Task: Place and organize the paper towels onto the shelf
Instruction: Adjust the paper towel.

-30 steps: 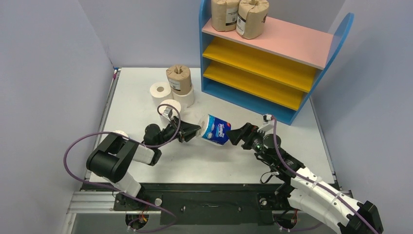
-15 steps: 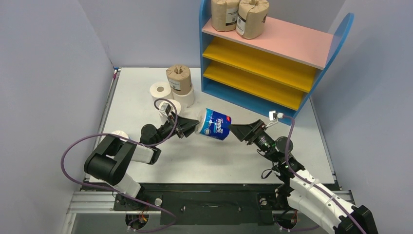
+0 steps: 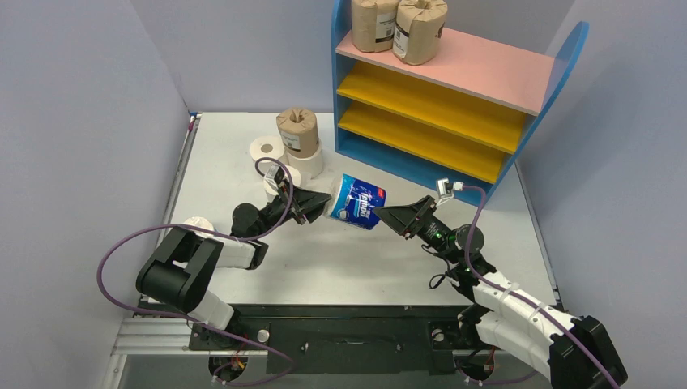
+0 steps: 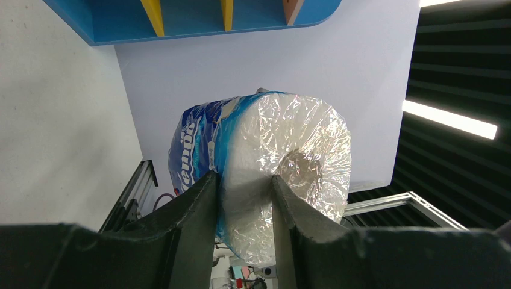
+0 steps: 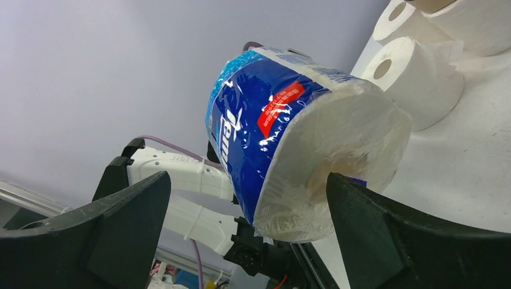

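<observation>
Blue-and-white plastic-wrapped paper towel roll hangs mid-air over the white table, its end wall pinched in the left hand. Looks like a handover. The right hand gapes wide at the far end and should advance and clamp before the left releases. Blue-sided three-tier shelf: two brown-wrapped rolls on the pink top board, nothing visible on the yellow boards.

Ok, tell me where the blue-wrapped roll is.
Top view: the blue-wrapped roll hangs above the table, gripped by the left pincer, the open right pincer at its other end, near the shelf.
</observation>
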`<state>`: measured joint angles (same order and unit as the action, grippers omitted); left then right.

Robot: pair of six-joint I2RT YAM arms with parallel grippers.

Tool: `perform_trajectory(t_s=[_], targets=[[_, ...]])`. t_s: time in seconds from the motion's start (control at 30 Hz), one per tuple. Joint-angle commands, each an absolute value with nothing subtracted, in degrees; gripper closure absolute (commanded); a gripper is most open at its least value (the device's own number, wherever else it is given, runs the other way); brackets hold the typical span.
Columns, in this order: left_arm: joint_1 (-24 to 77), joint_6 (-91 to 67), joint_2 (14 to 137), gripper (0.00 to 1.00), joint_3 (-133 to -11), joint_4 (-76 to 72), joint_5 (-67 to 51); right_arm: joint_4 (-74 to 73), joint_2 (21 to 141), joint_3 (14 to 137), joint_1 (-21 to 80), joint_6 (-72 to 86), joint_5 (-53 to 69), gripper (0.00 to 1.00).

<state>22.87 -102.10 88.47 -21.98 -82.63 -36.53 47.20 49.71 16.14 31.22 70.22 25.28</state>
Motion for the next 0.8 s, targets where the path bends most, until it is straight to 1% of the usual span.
perform_trajectory(t_s=[0.0, 0.2, 0.37, 0.5, 0.57, 0.6, 0.63, 0.67, 0.7, 0.73, 0.77], targets=[[22.8, -103.9, 86.6, 0.82, -24.9, -93.9, -37.0, 54.8, 51.2, 17.4, 31.9, 71.6, 27.3, 0.04], [23.6, -103.7, 87.6, 0.82, -25.1, -93.9, -36.9, 56.8, 52.7, 17.3, 32.4, 72.0, 27.1, 0.06], [24.4, -103.3, 88.6, 0.82, -25.5, -94.0, -36.9, 61.5, 55.3, 17.8, 33.2, 73.8, 27.2, 0.1], [24.5, -103.2, 88.8, 0.82, -25.7, -94.0, -36.8, 66.3, 57.9, 18.4, 33.8, 75.4, 27.7, 0.2], [24.5, -103.2, 88.7, 0.82, -25.6, -94.0, -37.0, 67.8, 58.4, 18.3, 33.9, 75.8, 27.9, 0.26], [24.5, -103.1, 88.6, 0.81, -25.6, -94.0, -37.1, 68.2, 58.5, 18.2, 33.9, 75.9, 27.9, 0.31], [24.5, -103.1, 88.5, 0.77, -25.6, -93.9, -37.2, 68.3, 58.5, 18.1, 33.9, 75.8, 27.9, 0.33], [24.5, -103.1, 88.5, 0.75, -25.5, -93.9, -37.2, 68.2, 58.3, 18.1, 33.9, 75.6, 28.0, 0.39], [24.3, -103.2, 88.6, 0.69, -25.4, -93.9, -37.2, 68.0, 58.0, 18.1, 33.9, 75.4, 28.0, 0.41], [24.2, -103.3, 88.7, 0.67, -25.2, -94.0, -37.3, 67.3, 57.6, 18.1, 33.9, 75.0, 28.0, 0.46], [24.0, -103.4, 88.9, 0.64, -25.1, -94.0, -37.2, 66.9, 57.3, 18.1, 33.8, 74.8, 28.0, 0.48]])
